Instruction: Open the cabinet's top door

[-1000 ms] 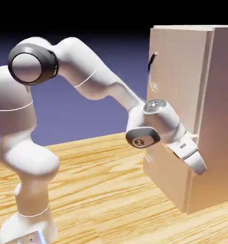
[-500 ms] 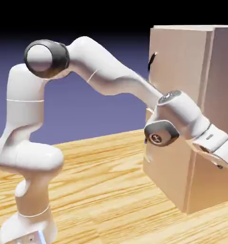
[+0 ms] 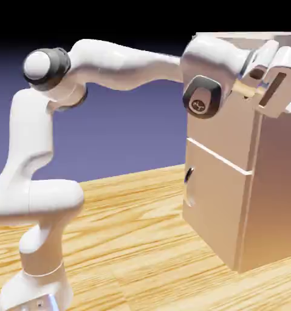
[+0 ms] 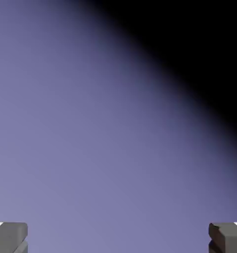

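White, wide-open jaws (image 4: 118,238) beside the cabinet's (image 3: 220,200) upper part risk scraping it, should the wrist swing inward blindly.

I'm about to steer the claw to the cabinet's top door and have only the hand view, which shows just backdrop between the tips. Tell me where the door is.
Observer: In the exterior view, the top door is partly behind the arm, above the lower door.
Operator: My claw is open and empty. Tell me whether that door is ajar.
Observer: Its visible lower part looks flush with the cabinet.
Operator: Find me a handle.
Observer: Only the lower door's dark handle shows.
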`<state>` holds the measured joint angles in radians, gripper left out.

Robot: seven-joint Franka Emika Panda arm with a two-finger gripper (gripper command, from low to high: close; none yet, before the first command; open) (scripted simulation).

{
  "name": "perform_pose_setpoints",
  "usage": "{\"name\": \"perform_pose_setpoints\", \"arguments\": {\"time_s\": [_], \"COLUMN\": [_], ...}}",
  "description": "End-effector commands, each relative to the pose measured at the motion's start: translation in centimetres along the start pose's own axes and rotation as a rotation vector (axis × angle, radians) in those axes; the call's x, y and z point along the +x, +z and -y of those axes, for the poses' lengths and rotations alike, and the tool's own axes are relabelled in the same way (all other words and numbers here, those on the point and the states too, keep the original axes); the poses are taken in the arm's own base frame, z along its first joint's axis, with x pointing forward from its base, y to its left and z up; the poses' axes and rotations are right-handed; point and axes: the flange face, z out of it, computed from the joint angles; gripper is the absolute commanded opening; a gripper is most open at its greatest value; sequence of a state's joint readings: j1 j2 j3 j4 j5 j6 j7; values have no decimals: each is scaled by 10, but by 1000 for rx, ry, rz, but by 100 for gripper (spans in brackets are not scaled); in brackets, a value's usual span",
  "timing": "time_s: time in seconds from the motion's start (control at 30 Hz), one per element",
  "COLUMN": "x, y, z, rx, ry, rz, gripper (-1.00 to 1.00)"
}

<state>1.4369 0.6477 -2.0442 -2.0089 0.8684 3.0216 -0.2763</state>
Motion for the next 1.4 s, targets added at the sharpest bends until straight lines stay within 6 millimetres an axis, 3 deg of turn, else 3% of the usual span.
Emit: {"name": "perform_pose_setpoints", "arguments": {"time_s": [0.0, 0.1, 0.13, 0.27, 0.4, 0.7, 1.07, 1.17, 1.2, 1.23, 1.37], "x": [16, 64, 66, 44, 14, -97, -206, -225, -219, -219, -212], "y": [-19, -85, -104, -176, -263, -268, -255, -244, -261, -261, -223], "z": [9, 35, 55, 144, 215, 232, 208, 191, 193, 193, 223], "rx": [15, 67, 105, 294, 490, 549, 631, 652, 702, 702, 702], "ry": [-6, -19, -6, 71, 148, 333, 581, 650, 658, 658, 658], "rz": [-46, -190, -211, -229, -227, -42, 93, 103, 84, 84, 84], "gripper": [0, 0, 0, 0, 0, 0, 0, 0, 0, 0, 0]}}
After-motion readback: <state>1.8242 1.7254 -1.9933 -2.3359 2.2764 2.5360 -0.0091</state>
